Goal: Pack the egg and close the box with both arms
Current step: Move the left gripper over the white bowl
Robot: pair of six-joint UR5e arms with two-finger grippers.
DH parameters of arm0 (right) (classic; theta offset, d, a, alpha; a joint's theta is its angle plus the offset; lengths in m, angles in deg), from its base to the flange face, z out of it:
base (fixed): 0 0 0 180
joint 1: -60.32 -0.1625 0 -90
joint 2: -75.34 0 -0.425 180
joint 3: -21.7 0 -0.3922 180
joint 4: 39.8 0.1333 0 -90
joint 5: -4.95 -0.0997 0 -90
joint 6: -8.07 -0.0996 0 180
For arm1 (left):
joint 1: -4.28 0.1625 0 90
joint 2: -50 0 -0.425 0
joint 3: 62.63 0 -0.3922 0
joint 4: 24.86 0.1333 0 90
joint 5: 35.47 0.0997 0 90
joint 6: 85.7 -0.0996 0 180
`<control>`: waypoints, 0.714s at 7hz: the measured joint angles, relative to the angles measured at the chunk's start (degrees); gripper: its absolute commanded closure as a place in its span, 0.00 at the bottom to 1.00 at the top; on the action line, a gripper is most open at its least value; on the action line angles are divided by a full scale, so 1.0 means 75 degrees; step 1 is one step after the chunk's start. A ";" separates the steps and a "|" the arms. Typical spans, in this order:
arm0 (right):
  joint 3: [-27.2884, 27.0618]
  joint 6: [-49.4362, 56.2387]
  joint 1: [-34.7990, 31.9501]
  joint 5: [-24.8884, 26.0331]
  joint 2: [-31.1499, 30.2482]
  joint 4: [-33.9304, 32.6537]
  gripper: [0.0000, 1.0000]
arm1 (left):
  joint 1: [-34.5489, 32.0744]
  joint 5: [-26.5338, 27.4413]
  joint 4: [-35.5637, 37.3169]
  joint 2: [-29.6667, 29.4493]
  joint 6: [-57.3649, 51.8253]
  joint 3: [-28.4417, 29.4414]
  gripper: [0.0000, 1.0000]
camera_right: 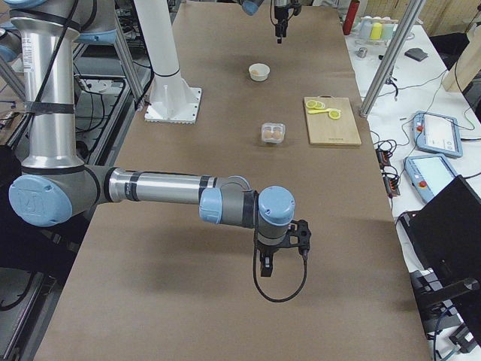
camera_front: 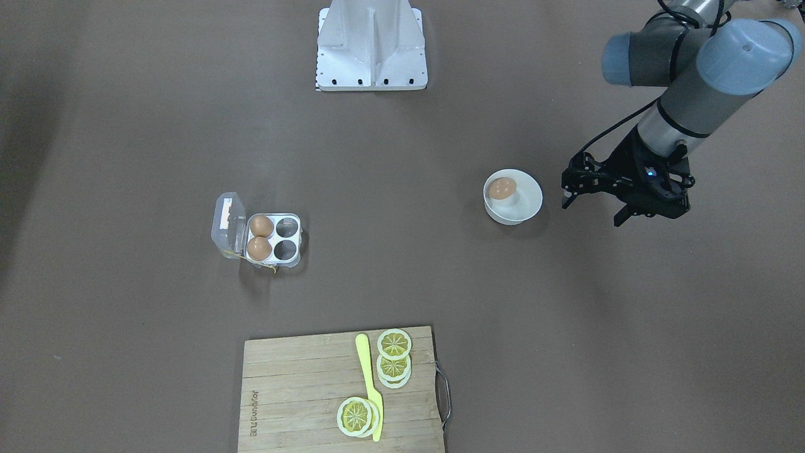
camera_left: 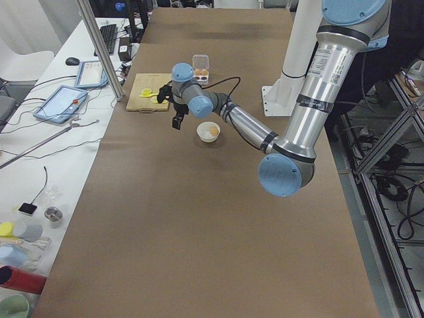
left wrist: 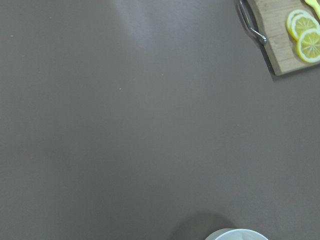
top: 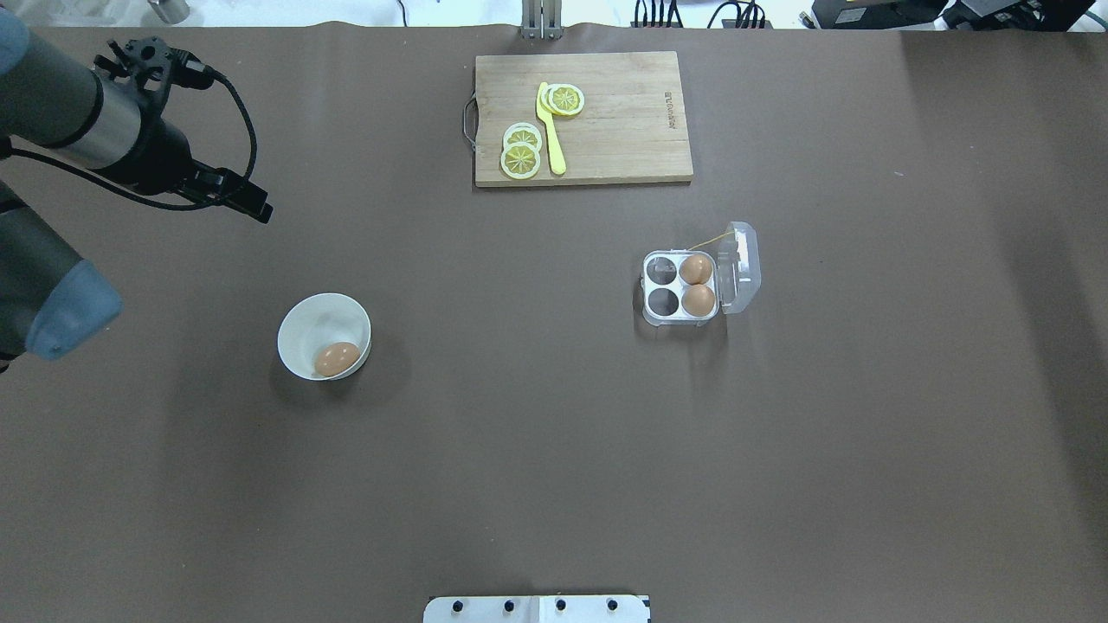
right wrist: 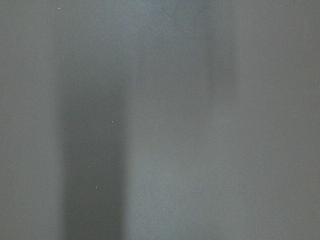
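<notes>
A light-brown egg (camera_front: pixel 502 187) (top: pixel 337 358) lies in a white bowl (camera_front: pixel 531 202) (top: pixel 303 322). The box (camera_front: pixel 287 240) (top: pixel 663 288) is a clear four-cell carton with its lid (camera_front: pixel 227 225) (top: pixel 744 264) standing open. Two more eggs (camera_front: pixel 260 225) (camera_front: pixel 258 248) fill the cells next to the hinge; the other two cells are empty. My left gripper (camera_front: pixel 592 212) hangs open above the table beside the bowl, on the side away from the box, with nothing between its fingers. My right gripper (camera_right: pixel 264 265) shows only in the exterior right view, far from the box; it is empty, but I cannot tell whether it is open or closed.
A wooden cutting board (camera_front: pixel 295 390) (top: pixel 623 121) with lemon slices (camera_front: pixel 394 344) and a yellow knife (camera_front: pixel 368 377) lies at the table's far edge from the robot. The robot's base plate (camera_front: pixel 371 69) stands at the near edge. The left wrist view shows the bowl's rim (left wrist: pixel 237 234).
</notes>
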 measured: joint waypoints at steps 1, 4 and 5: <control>0.0001 0.0002 0.0003 -0.0015 0.0076 -0.0001 0.00 | 0.0155 0.0220 -0.0067 -0.0025 -0.0044 0.0041 0.02; 0.0035 0.0011 0.0005 -0.0024 0.0167 0.0010 0.00 | 0.0396 0.0352 -0.0242 0.0019 -0.0755 0.0124 0.02; 0.0052 0.0012 0.0005 -0.0024 0.0149 0.0015 0.00 | 0.0550 0.0375 -0.0271 0.0031 -0.0888 0.0109 0.02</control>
